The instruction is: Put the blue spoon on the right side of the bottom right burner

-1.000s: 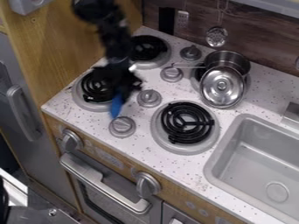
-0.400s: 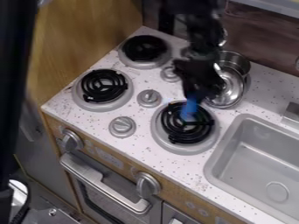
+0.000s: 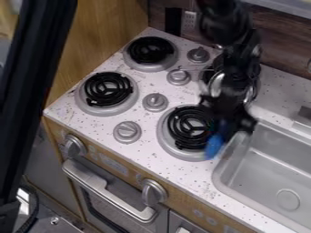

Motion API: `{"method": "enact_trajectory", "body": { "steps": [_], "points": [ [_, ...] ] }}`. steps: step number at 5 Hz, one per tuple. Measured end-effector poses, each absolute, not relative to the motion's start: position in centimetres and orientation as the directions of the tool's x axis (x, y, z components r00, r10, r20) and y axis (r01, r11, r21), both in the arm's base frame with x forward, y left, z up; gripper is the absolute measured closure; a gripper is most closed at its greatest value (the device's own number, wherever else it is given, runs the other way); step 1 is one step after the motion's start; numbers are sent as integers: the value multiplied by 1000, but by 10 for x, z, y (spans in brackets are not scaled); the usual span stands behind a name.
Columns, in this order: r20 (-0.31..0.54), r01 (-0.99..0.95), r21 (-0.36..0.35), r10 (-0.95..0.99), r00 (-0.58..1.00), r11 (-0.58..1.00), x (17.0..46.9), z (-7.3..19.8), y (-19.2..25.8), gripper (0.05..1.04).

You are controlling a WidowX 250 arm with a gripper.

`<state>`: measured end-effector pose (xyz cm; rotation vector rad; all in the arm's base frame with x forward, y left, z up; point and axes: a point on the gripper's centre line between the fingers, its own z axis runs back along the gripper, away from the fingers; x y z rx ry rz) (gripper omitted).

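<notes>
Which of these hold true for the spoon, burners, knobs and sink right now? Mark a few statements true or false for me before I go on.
1. The gripper is holding the blue spoon. True.
2. The spoon is over the bottom left burner. False: it is at the right edge of the bottom right burner.
3. The sink is to the right of the bottom right burner. True.
4. A pot covers the bottom left burner. False: that burner's coil is uncovered.
5. A knob sits between the bottom left and bottom right burners. True.
</notes>
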<state>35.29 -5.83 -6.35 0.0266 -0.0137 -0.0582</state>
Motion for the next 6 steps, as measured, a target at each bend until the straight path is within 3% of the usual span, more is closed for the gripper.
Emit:
{"method": "enact_trajectory", "body": {
  "steps": [1, 2, 3, 5, 6],
  "points": [
    [11, -21, 27, 21, 1000, 999, 331, -57, -53, 719],
    [53, -76, 39, 74, 996, 996, 329, -59, -40, 719],
    [102, -71, 23, 68, 993, 997, 348, -52, -31, 719],
    [72, -18, -31, 20, 997, 999, 370, -69, -41, 663],
    [81, 10, -20, -8, 997, 1000, 372, -69, -41, 351]
  ]
}}
